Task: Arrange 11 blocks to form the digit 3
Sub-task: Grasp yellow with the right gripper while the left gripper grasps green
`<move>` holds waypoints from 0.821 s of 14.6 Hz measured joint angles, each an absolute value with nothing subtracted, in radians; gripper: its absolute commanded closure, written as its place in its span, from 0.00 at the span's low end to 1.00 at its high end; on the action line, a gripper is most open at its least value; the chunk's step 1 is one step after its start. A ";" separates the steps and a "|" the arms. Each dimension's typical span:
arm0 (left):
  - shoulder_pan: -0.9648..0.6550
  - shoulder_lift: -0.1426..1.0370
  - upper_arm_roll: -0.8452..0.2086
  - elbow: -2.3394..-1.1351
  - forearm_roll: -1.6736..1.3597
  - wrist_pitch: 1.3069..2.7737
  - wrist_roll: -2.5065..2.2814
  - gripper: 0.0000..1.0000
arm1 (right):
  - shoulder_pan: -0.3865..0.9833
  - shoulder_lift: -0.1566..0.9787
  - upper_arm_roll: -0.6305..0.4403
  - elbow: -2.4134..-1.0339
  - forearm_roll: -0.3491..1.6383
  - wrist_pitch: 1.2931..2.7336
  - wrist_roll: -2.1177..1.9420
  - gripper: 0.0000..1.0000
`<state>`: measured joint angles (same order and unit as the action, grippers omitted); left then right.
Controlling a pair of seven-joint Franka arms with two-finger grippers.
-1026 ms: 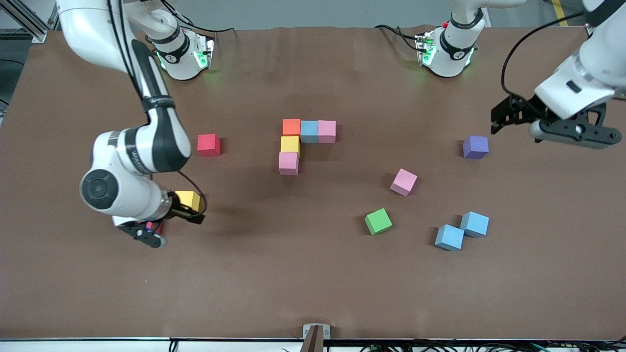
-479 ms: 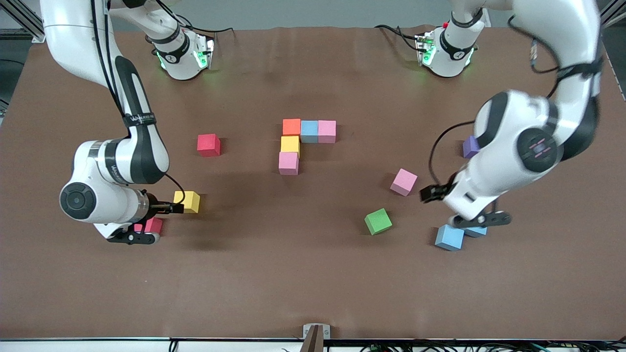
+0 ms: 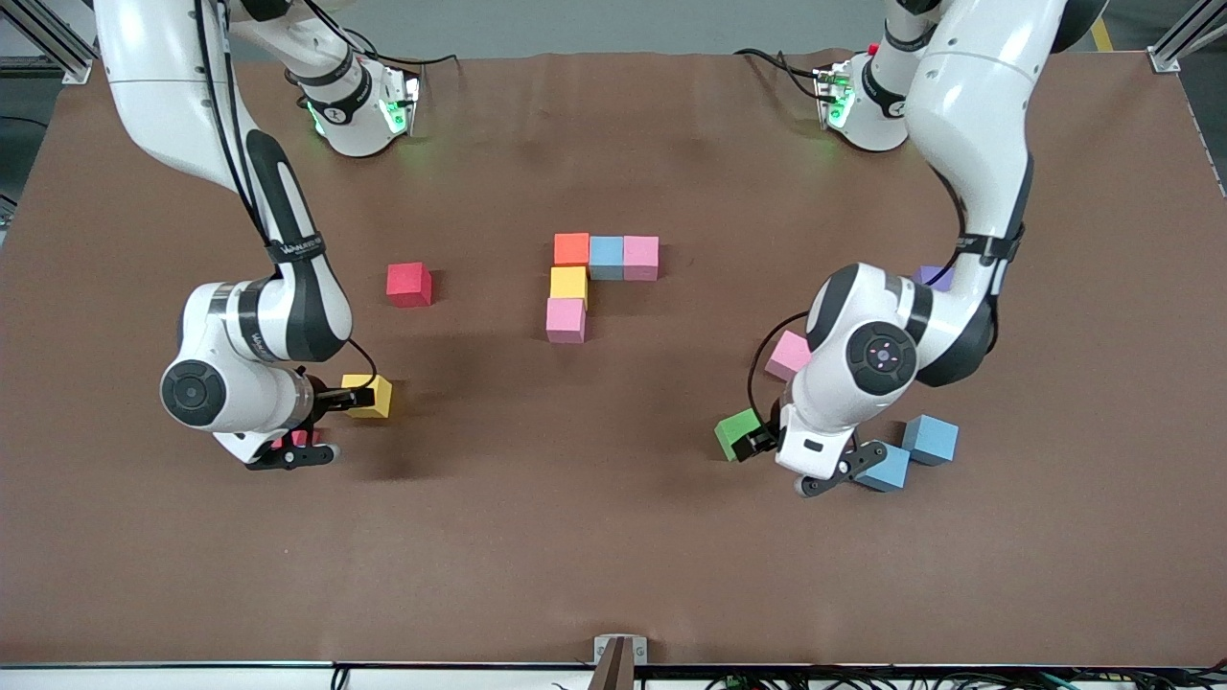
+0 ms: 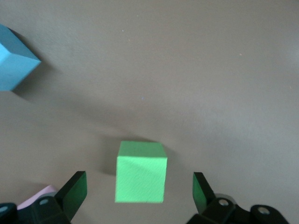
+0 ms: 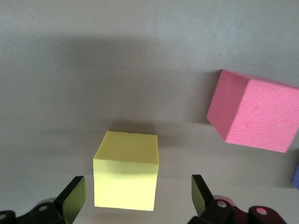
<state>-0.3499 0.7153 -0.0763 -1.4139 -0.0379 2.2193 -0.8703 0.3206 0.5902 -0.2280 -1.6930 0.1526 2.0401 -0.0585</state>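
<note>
Left gripper [image 4: 138, 198]: well above the counter [image 3: 613, 537], its two fingers spread wide with the green block [image 4: 141, 171] sitting loose below them, not touched.
Green block: on the counter toward the left arm's end, nearer the front camera than the loose pink block [image 3: 784, 353], which the arm partly covers.
Right gripper [image 5: 138, 200]: also raised, fingers apart above a yellow block [image 5: 126, 170], nothing pinched.
Yellow block: on the counter toward the right arm's end, nearer the front camera than the red block [image 3: 409, 284]; a pink block [image 5: 254, 111] lies just beside it, apart from it.
Digit 3 [image 3: 594, 278]: five cubes touching mid-counter; an orange [image 3: 571, 248], a light blue [image 3: 606, 256] and a pink one [image 3: 640, 257] in a row, then a yellow [image 3: 568, 283] and a pink [image 3: 566, 319] running toward the front camera from the orange one.
Light blue pair [image 3: 920, 446]: corner to corner, beside the left gripper.
Purple cube [image 3: 935, 277]: mostly hidden by the left arm.
</note>
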 measured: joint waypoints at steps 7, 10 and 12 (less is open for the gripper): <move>-0.373 0.791 -0.076 -1.411 -0.038 2.247 -0.912 0.00 | 0.307 0.621 -0.209 -1.698 0.166 2.071 -0.058 0.00; -0.383 0.806 -0.076 -1.411 -0.038 2.247 -0.943 0.08 | 0.306 0.636 -0.207 -1.698 0.176 2.092 -0.058 0.00; -0.391 0.816 -0.076 -1.411 -0.038 2.247 -0.950 0.12 | 0.306 0.640 -0.203 -1.698 0.177 2.105 -0.058 0.00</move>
<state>-0.3908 0.8156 -0.0762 -1.4109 -0.0379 2.2470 -0.9503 0.3064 0.6403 -0.2032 -1.6977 0.1768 2.1047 -0.0584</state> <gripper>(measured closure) 0.035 0.000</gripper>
